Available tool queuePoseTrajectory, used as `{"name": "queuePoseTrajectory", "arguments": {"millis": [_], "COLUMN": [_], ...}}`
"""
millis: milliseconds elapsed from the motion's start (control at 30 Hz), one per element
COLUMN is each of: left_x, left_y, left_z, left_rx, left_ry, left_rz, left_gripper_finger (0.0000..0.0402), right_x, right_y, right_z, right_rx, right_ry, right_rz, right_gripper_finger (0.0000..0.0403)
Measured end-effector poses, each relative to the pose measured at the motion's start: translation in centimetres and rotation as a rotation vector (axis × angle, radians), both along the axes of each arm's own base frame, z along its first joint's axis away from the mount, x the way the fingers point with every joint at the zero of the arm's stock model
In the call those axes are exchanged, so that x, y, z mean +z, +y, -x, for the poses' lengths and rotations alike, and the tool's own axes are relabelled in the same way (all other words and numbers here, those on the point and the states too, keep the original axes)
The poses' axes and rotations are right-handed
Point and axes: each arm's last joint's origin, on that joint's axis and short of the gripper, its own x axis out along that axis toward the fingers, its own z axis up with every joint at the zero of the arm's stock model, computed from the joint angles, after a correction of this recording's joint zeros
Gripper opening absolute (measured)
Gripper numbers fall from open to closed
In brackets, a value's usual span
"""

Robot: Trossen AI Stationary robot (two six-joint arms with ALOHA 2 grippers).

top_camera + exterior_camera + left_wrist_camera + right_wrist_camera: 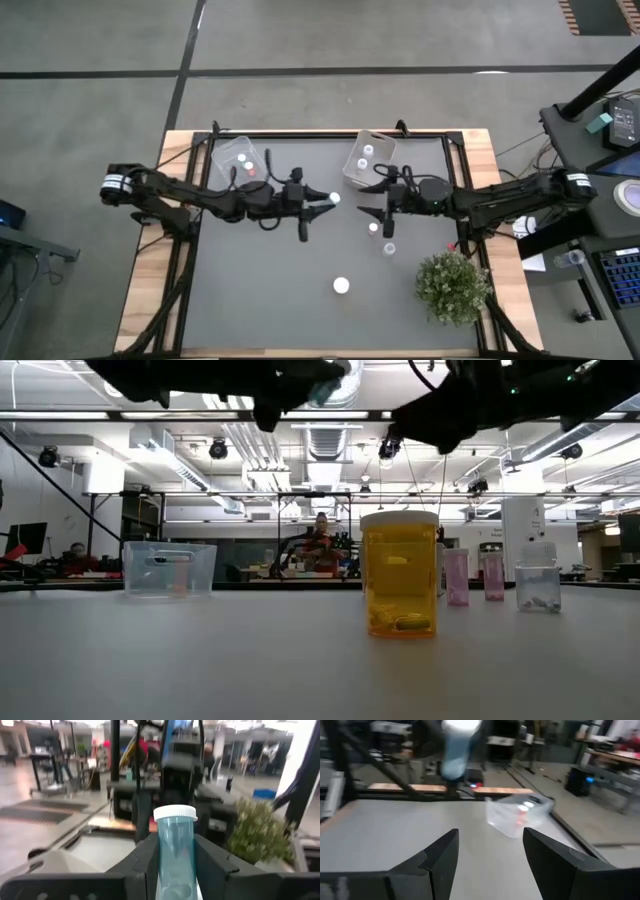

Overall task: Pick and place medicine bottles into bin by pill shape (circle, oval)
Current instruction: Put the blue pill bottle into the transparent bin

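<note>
My left gripper (325, 203) hangs over the table's middle, shut on a blue-tinted clear medicine bottle (175, 852) with a white cap (334, 198). Across a small gap, my right gripper (368, 200) faces it, open and empty (490, 855). Three more bottles stand on their bases on the dark mat: two (373, 227) (389, 247) below my right gripper and one (341, 286) nearer the front. The low view shows an amber bottle (400, 575), two pink ones (456, 576) (492, 575) and a clear one (538, 586). At the back stand two clear bins (240, 160) (368, 155). My left gripper pinches the bottle's body (165, 870) between its two fingers (142, 862), below the white cap. The fingers lie level and come from the table's left. The bottle stands upright in the hold, cap up, lifted well clear of the table.
A bushy green plant (452, 285) stands at the front right corner. The left bin holds bottles with white caps; the right bin holds white-capped ones. A raised frame runs round the mat (300, 320). Bare mat lies at the front left.
</note>
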Motion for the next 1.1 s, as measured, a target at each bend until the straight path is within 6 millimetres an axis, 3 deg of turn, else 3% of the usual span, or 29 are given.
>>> {"name": "queuePoseTrajectory", "arguments": {"millis": [300,567,1100], "left_x": [0.0,-0.5,-1.0], "left_y": [-0.1,-0.1,-0.2], "left_z": [0.9,0.9,1.0], "left_rx": [-0.033,-0.047,-0.078], "left_ry": [-0.094,-0.079,-0.051], "left_rz": [0.001,-0.002,-0.006], "left_gripper_finger": [0.0086,0.0086,0.0086], "right_x": [-0.7,0.3,0.8], "right_y": [0.6,1.1,1.1], "right_z": [-5.0,-8.8,-9.4], "right_rx": [0.079,0.142,0.162], "right_ry": [-0.074,-0.092,-0.109], "right_rz": [0.004,0.058,0.084], "right_gripper_finger": [0.0214,0.0214,0.0202]}}
